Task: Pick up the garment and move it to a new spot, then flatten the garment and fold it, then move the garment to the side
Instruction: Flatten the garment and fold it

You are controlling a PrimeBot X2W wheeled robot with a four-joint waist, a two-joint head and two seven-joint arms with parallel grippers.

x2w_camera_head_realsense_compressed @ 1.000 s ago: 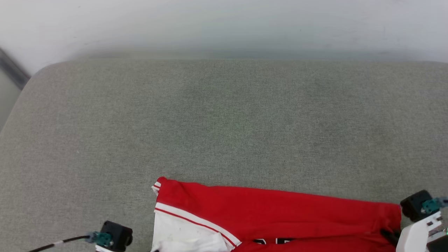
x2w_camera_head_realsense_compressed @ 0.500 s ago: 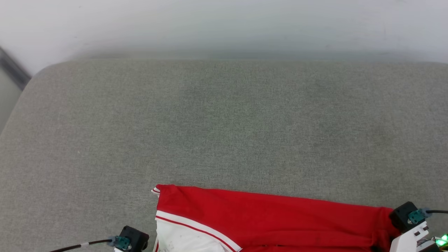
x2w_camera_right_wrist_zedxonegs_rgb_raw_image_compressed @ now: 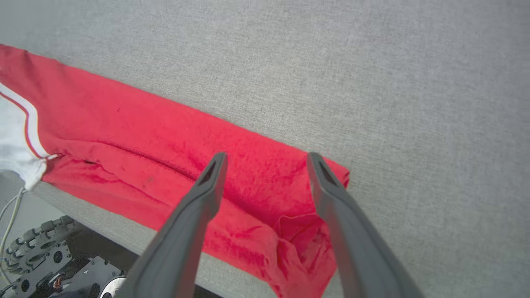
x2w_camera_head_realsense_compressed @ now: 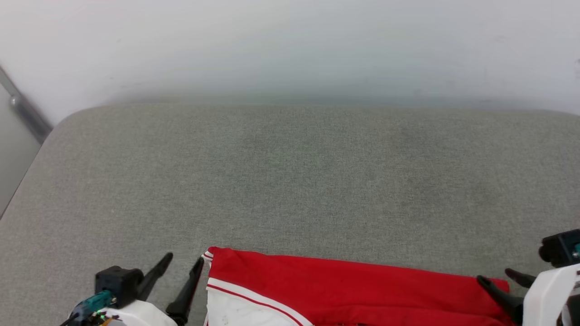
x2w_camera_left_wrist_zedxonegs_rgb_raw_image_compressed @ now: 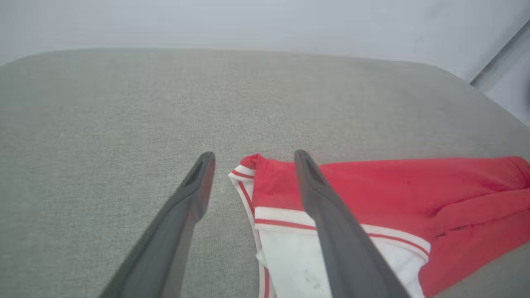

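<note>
The garment [x2w_camera_head_realsense_compressed: 344, 285], red with a white sleeve and red-white striped trim, lies along the near edge of the grey fabric surface [x2w_camera_head_realsense_compressed: 290, 181]. In the right wrist view the garment [x2w_camera_right_wrist_zedxonegs_rgb_raw_image_compressed: 145, 136] spills partly over that edge. My left gripper [x2w_camera_head_realsense_compressed: 183, 260] is open just left of the garment's sleeve corner. In the left wrist view the left gripper [x2w_camera_left_wrist_zedxonegs_rgb_raw_image_compressed: 253, 154] straddles that corner of the garment [x2w_camera_left_wrist_zedxonegs_rgb_raw_image_compressed: 372, 186] with nothing pinched. My right gripper [x2w_camera_head_realsense_compressed: 495, 275] is open at the garment's right end. The right gripper [x2w_camera_right_wrist_zedxonegs_rgb_raw_image_compressed: 267, 155] hovers above the bunched red hem.
A white wall [x2w_camera_head_realsense_compressed: 290, 45] runs behind the rounded grey surface. A grey bar [x2w_camera_head_realsense_compressed: 25, 113] slants at the far left. The robot's wheeled base [x2w_camera_right_wrist_zedxonegs_rgb_raw_image_compressed: 41, 252] shows below the front edge. Bare grey fabric stretches beyond the garment.
Both grippers have opened and let go of the garment, which now lies on the surface. The head camera has tilted, so the whole picture sits lower.
</note>
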